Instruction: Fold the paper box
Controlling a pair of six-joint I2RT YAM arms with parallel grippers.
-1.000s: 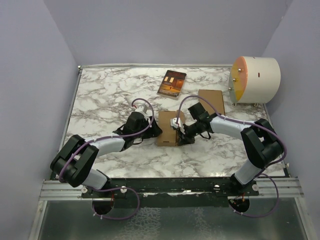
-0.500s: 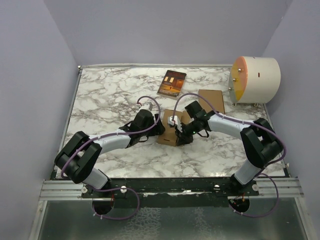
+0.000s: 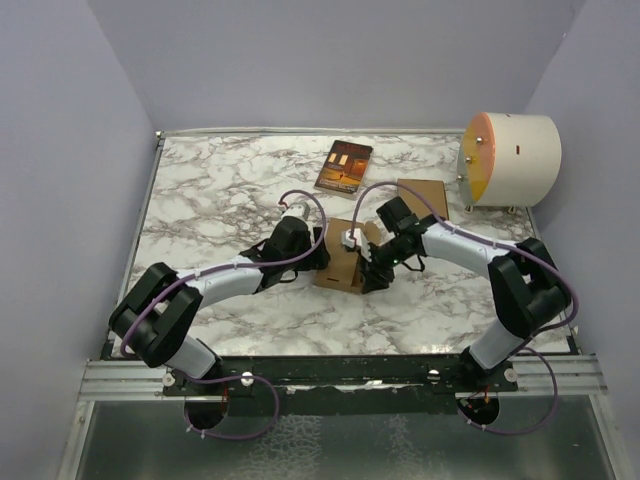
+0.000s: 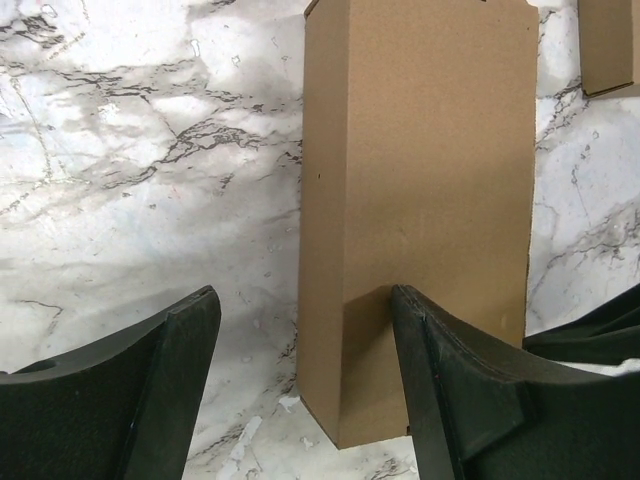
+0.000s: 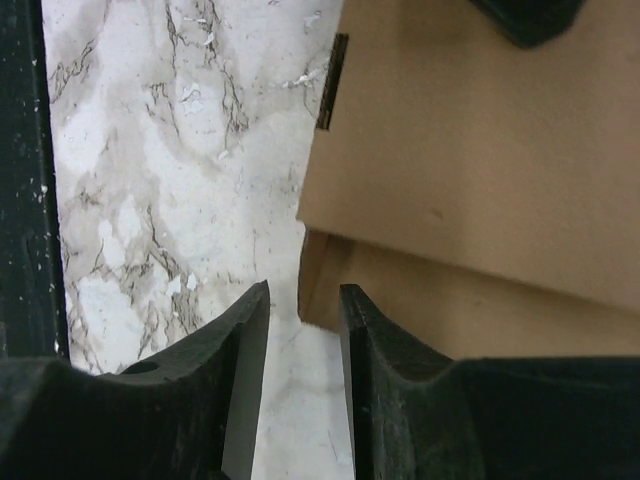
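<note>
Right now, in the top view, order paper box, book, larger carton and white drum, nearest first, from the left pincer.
1. paper box, at the left pincer
2. book, behind
3. larger carton, back right
4. white drum, far right corner

The box (image 3: 338, 260) is a slim, plain brown cardboard carton, folded into a box with raised sides. It sits mid-table (image 3: 220, 190), long side running 12 to 6 o'clock, a lower layer peeking out at its 5 o'clock corner.

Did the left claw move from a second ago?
Yes. The left claw moved right, ending more nearly below the book and reaching the paper box's left edge.
</note>
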